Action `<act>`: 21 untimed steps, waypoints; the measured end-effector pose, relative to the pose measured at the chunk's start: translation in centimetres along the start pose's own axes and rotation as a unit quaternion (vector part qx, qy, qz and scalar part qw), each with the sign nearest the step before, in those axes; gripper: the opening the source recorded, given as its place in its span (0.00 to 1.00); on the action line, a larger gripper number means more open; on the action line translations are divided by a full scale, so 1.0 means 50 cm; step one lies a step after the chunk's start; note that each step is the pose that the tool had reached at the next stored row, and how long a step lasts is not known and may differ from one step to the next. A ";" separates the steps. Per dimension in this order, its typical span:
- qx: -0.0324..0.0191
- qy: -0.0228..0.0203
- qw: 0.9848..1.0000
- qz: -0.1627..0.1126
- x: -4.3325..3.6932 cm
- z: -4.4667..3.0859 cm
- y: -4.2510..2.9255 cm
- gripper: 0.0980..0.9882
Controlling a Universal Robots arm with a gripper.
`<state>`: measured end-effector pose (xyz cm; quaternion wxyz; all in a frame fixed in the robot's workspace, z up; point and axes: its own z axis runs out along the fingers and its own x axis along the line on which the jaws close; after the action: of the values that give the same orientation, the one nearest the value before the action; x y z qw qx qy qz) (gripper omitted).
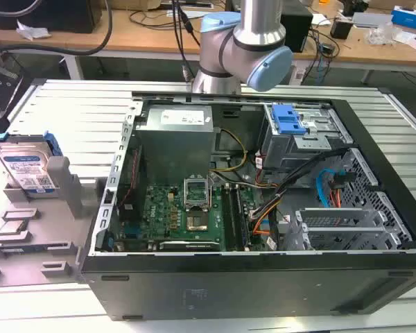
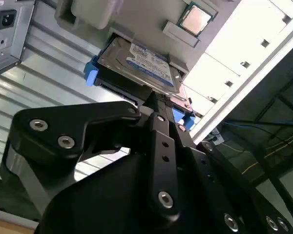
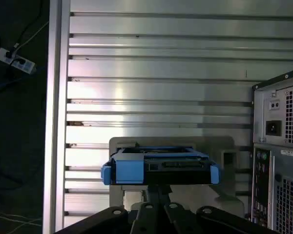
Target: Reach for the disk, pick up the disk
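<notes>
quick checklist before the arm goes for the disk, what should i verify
1. Disk exposed, standing upright in the grey holder: ok.
2. Gripper centred on the disk's blue-framed end in the first wrist view: ok.
3. Gripper touching the disk: cannot tell.
4. CPU chip apart from the disk: ok.
5. Computer case beside the holder, not over the disk: ok.

Silver-grey arm [image 1: 258,24], pale blue joint caps [image 1: 270,69], matte black pincer [image 2: 157,100] links, round silver screw heads [image 2: 66,142]
</notes>
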<state>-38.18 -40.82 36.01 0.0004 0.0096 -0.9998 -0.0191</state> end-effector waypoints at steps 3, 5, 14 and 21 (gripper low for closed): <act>0.000 0.001 1.000 -0.030 0.000 0.000 0.000 0.01; 0.000 0.002 0.998 -0.061 0.000 0.000 0.000 0.01; 0.000 0.007 0.985 -0.172 0.000 0.000 0.000 0.01; 0.000 0.009 0.971 -0.240 0.000 0.000 0.000 0.01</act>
<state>-38.19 -40.81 36.01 0.0050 0.2489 -0.9683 -0.0184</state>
